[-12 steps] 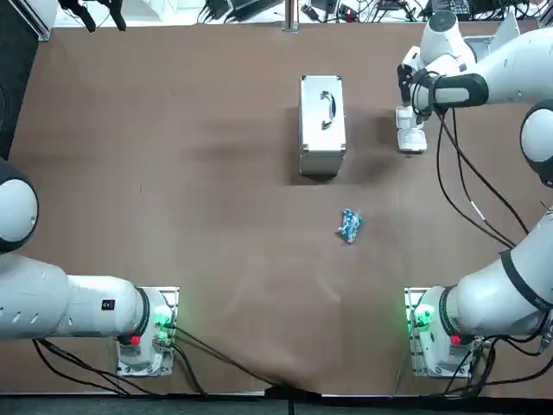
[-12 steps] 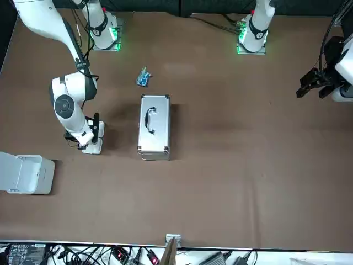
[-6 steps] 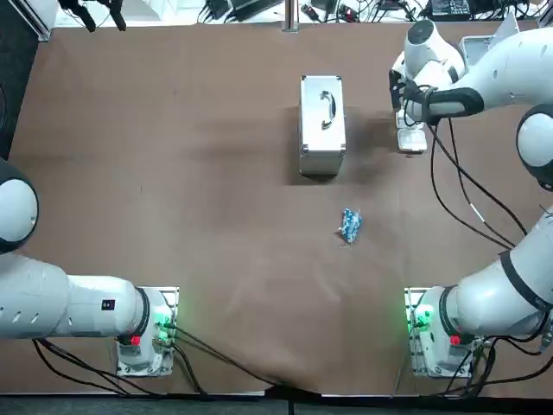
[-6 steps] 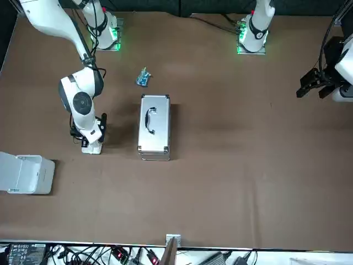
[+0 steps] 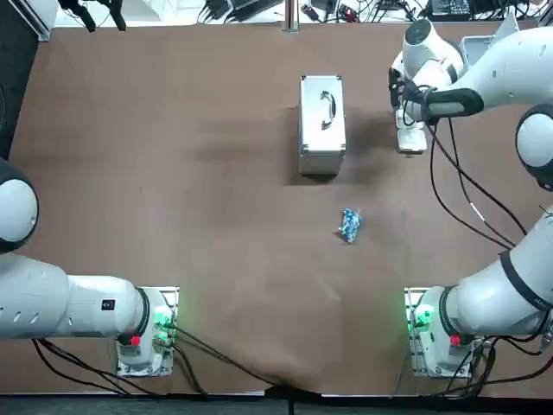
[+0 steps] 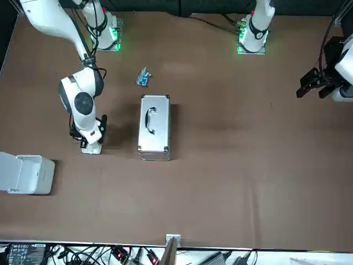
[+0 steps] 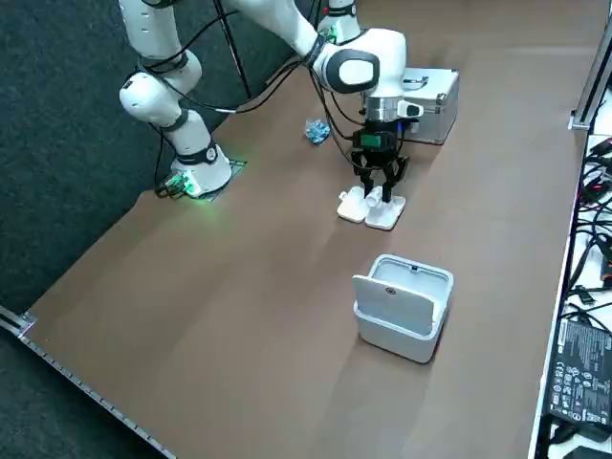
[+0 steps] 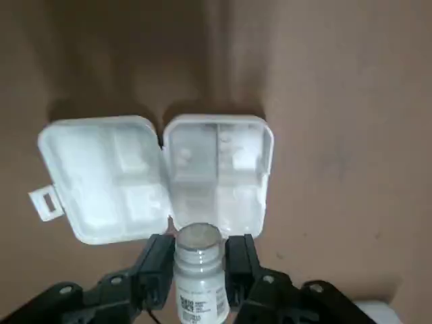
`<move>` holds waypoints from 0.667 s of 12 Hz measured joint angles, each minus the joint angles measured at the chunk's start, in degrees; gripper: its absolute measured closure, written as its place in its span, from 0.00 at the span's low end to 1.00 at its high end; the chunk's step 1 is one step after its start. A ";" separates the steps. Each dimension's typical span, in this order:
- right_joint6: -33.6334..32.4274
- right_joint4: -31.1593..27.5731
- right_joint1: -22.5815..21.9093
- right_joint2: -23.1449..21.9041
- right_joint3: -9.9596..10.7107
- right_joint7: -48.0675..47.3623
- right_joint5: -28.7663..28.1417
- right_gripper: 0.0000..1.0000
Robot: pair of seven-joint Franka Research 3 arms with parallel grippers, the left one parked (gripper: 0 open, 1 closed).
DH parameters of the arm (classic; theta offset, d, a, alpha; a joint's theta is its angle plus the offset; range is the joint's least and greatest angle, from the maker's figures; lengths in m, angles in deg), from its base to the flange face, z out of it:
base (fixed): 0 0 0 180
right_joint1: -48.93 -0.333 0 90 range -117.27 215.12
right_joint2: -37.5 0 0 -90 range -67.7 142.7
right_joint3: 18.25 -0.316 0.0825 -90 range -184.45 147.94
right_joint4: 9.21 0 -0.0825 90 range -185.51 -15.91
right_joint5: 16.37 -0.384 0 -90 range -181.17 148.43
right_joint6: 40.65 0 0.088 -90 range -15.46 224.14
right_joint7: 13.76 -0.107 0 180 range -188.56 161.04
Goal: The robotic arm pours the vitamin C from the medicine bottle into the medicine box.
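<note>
Brown table (image 5: 173, 173) all round, w/ cables past its far edge. On it the right claw (image 8: 199, 247) is pinched tight on a small white plastic medicine bottle (image 8: 197, 287) — one black finger on each side of its neck. The bottle's grey end pokes out past the fingertips and sits right over the near rim of the white plastic pill box (image 8: 216, 122). That box lies flat and open, its lid (image 8: 101, 179) flipped out beside it. A few pale bits show in the far cups; can't tell if they are pills.

To do this step well, I think the claw should tip the bottle slowly, w/ the mouth over one cup and not over the rim, so pills don't bounce onto the table. It should stay low and not squeeze harder.

From the side, the claw (image 7: 381, 182) points straight down just above the box (image 7: 371, 212). The arm reaches far out from its base, bends at the elbow, and the wrist hangs down.

Near by stands a silver metal case w/ a handle (image 5: 322, 121). Well apart lie a blue crinkly packet (image 5: 349, 225) and a white open bin (image 7: 402, 308) — not needed now.
</note>
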 joint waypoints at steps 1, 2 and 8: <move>-0.09 0.23 -0.02 0.21 -0.01 -1.36 1.36 0.57; -0.27 0.43 -0.10 0.41 -0.04 -2.62 2.55 0.57; -1.97 1.58 -1.26 1.56 -0.40 -5.65 9.02 0.57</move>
